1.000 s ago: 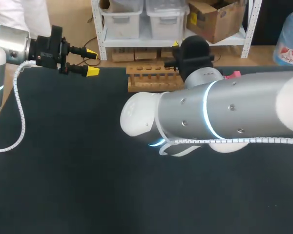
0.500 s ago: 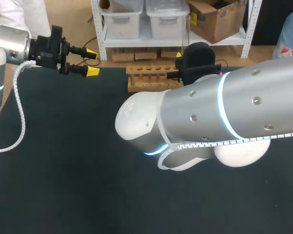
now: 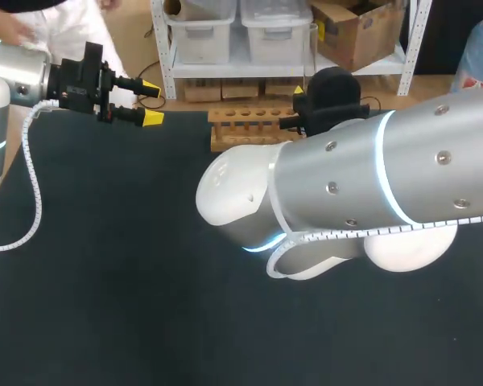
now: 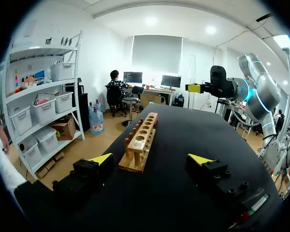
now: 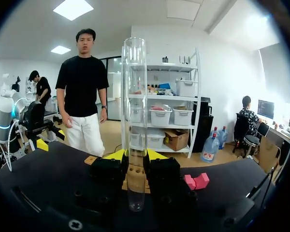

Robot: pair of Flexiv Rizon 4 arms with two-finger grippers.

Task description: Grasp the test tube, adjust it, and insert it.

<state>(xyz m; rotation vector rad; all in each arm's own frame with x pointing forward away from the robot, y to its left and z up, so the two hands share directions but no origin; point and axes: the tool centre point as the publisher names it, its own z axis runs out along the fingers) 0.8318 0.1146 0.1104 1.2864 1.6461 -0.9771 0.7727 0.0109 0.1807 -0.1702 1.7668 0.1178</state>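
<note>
Right arm (image 3: 370, 185) shifted, holding clear upright test tube (image 5: 134, 121).

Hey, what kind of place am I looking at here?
Probably a robotics lab bench: a wooden test tube rack on a black table, and a clear test tube held upright in the right gripper.

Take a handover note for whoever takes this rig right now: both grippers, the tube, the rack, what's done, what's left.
Left gripper: open, empty, over the far left corner of the table.
Right gripper: shut on the tube, which stands upright near the right end of the rack.
Rack: at the table's far edge; the holes that show are empty.
Done: tube grasped and upright.
Left: line it up over a hole and insert it.
</note>
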